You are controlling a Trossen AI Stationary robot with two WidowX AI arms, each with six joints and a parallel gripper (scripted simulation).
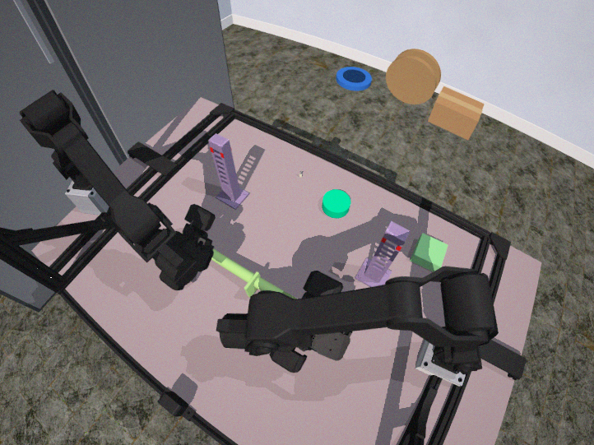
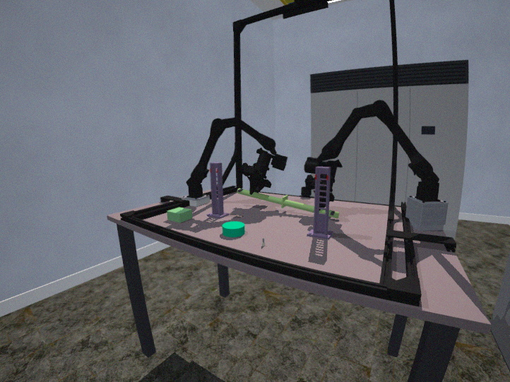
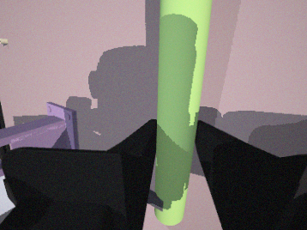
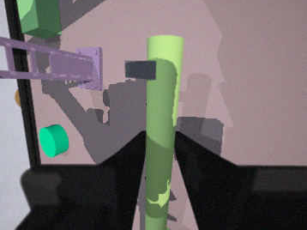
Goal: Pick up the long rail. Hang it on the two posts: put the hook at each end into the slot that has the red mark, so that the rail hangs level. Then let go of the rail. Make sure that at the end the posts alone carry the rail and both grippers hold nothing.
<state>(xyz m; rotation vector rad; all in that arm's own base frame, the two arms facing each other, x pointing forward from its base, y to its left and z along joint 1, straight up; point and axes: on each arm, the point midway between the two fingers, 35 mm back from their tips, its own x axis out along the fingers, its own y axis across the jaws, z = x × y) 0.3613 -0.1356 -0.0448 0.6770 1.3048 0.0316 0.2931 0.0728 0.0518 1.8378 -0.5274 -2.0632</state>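
The long light-green rail (image 1: 238,269) (image 2: 293,203) (image 3: 177,69) (image 4: 163,90) hangs a little above the table, held near both ends. My left gripper (image 1: 200,261) (image 3: 175,126) is shut on one end. My right gripper (image 2: 255,184) (image 4: 159,135) is shut on the other end; in the top view its fingers are hidden under its arm. Two purple slotted posts stand upright, each with red marks near the top. One post (image 1: 225,168) (image 2: 322,199) (image 3: 60,120) is near the left arm. The other post (image 1: 388,254) (image 2: 217,186) (image 4: 64,64) is near the right arm. The rail is on the arms' side of the posts and apart from them.
A green cube (image 1: 429,251) (image 2: 179,214) (image 4: 39,10) lies beside the right arm's post. A green round disc (image 1: 336,202) (image 2: 232,229) (image 4: 53,141) and a small screw (image 1: 300,173) (image 2: 263,241) lie between the posts. A black frame (image 1: 346,155) runs along the table's edges.
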